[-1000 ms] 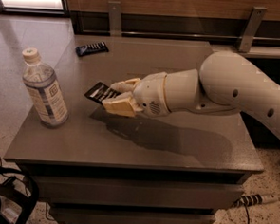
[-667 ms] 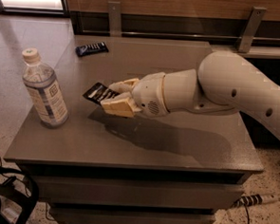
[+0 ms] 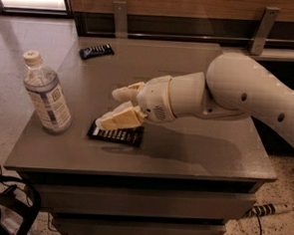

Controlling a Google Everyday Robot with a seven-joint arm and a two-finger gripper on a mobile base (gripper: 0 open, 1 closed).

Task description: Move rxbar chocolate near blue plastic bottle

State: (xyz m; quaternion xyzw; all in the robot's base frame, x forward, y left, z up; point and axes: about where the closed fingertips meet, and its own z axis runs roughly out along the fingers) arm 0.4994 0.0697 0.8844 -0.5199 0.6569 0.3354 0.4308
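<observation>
The rxbar chocolate (image 3: 117, 135), a flat black wrapper with white text, lies flat on the grey table (image 3: 195, 152) near its front left, a short way right of the blue plastic bottle (image 3: 46, 96). The bottle stands upright with a cream cap and a white label. My gripper (image 3: 113, 107) hovers just above the bar's far edge with its cream fingers (image 3: 123, 119) spread apart and nothing between them. The lower finger overlaps the top edge of the bar in the view.
A dark blue wrapper (image 3: 96, 51) with white lettering lies at the table's back left. A wall rail with metal brackets (image 3: 120, 18) runs behind the table. Drawers sit under the tabletop, and cables lie on the floor at the lower left (image 3: 7, 200) and lower right.
The gripper has barely moved, and the bar now lies flat on the table beside the bottle. The fingers have spread apart and let go of it.
</observation>
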